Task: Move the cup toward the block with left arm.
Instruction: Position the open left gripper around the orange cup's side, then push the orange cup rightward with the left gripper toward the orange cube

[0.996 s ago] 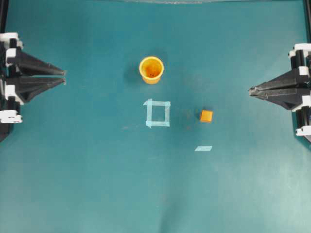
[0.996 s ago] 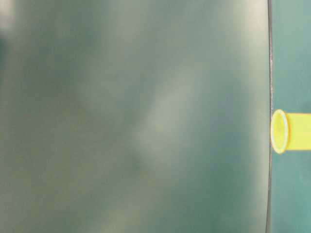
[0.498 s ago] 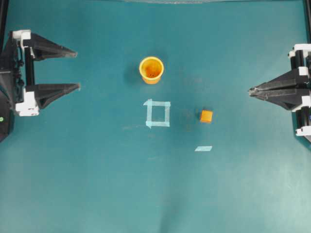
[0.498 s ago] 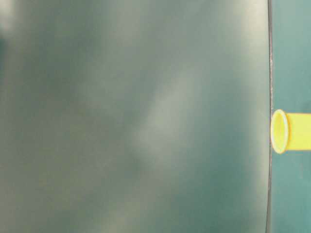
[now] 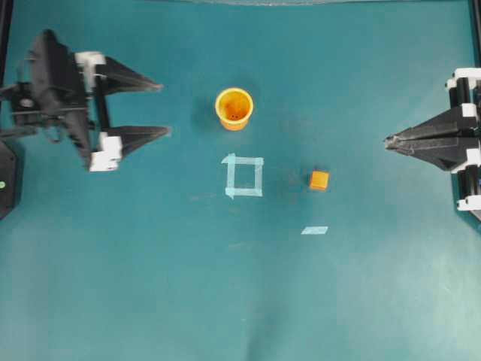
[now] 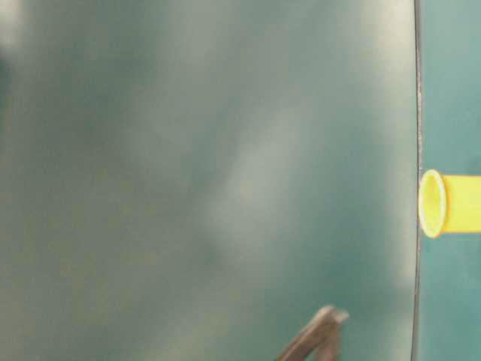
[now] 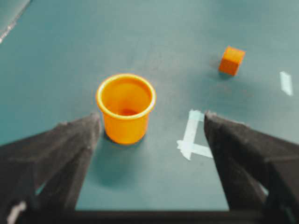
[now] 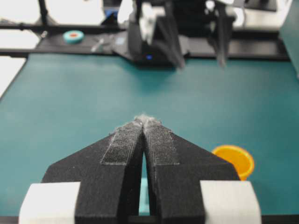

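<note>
- Presently, left hand [image 5: 164, 109]: fingers spread wide, grasping nothing, aimed at the cup from its left in the overhead view, near but apart.
- Cup [image 5: 234, 108]: small orange plastic, upright on the tabletop [image 5: 150, 263], above the tape square [image 5: 244, 175]. Likely light, stiff, smooth-walled; could tip or skid. Best taken across the wall below the rim, one finger on each side.
- Block [image 5: 319, 180]: tiny orange cube, right of the square, well apart from the cup.
- Right hand [image 5: 391, 141]: clenched, empty, at the far edge.
</note>
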{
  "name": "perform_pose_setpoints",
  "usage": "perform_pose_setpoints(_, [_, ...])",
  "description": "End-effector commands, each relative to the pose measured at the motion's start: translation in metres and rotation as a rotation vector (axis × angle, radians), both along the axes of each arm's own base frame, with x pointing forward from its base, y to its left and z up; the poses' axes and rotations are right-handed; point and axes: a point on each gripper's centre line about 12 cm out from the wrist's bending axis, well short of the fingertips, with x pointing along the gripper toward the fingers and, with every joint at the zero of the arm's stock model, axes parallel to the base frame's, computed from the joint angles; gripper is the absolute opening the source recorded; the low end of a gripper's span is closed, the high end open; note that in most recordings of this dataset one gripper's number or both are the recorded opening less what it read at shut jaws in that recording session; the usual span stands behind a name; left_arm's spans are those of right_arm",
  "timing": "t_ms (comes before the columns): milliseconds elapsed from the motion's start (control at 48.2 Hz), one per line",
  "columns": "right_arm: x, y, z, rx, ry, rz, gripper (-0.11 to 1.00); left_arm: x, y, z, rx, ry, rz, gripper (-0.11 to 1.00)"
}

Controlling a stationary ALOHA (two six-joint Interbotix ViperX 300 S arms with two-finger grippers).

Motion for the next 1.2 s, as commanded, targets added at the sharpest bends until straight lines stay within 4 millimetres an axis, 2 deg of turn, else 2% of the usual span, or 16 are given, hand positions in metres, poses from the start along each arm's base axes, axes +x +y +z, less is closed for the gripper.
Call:
perform_pose_setpoints(0, [0.002,0.0,0.012,0.002,-0.029,0.002,0.01,0.016,0.007,-0.008,0.002,0.002,0.009,0.87])
perform_pose_setpoints(207, [0.002,0.0,0.011,0.005,-0.023,0.0,0.01,0.041,0.014,-0.051,-0.021,0.11,0.011,0.87])
perform_pose_setpoints(394, [0.002,0.0,0.009,0.006,-0.009,0.0,0.01,0.059,0.019,-0.067,-0.022,0.148,0.009,0.87])
perform_pose_setpoints(788, [0.002,0.0,0.01,0.005,-0.011,0.0,0.01,0.075,0.028,-0.085,-0.032,0.177,0.024,0.87])
perform_pose_setpoints(1182, [0.002,0.0,0.009,0.005,-0.009,0.0,0.01,0.112,0.038,-0.087,-0.025,0.138,0.027,0.87])
